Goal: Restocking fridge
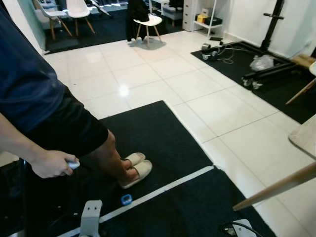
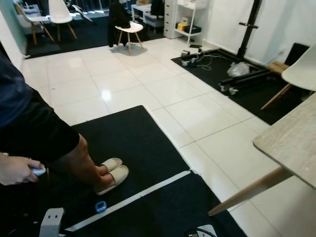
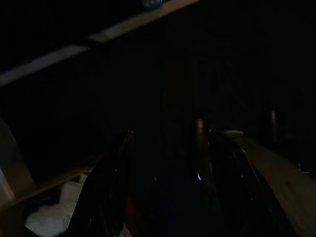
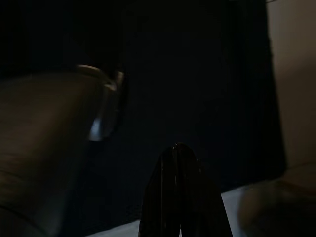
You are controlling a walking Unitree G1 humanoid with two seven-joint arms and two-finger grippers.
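Both arms hang low over a black floor mat (image 1: 148, 133). In the dark left wrist view my left gripper (image 3: 168, 140) is open, its two black fingers (image 3: 111, 182) spread apart with nothing clearly between them. The right wrist view shows my right gripper (image 4: 178, 150) shut, fingers pressed together and empty. A bit of the silver left arm (image 1: 91, 217) and of the right arm (image 1: 242, 228) shows at the bottom of the left eye view.
A person (image 1: 34, 94) in a dark shirt, shorts and beige slippers (image 1: 136, 170) stands close on my left, holding a small device (image 1: 73, 164). A white tape line (image 1: 163, 190) crosses the mat, with a small blue object (image 1: 126, 199) beside it. A wooden table (image 2: 291, 138) with slanted leg (image 2: 247, 192) is on my right.
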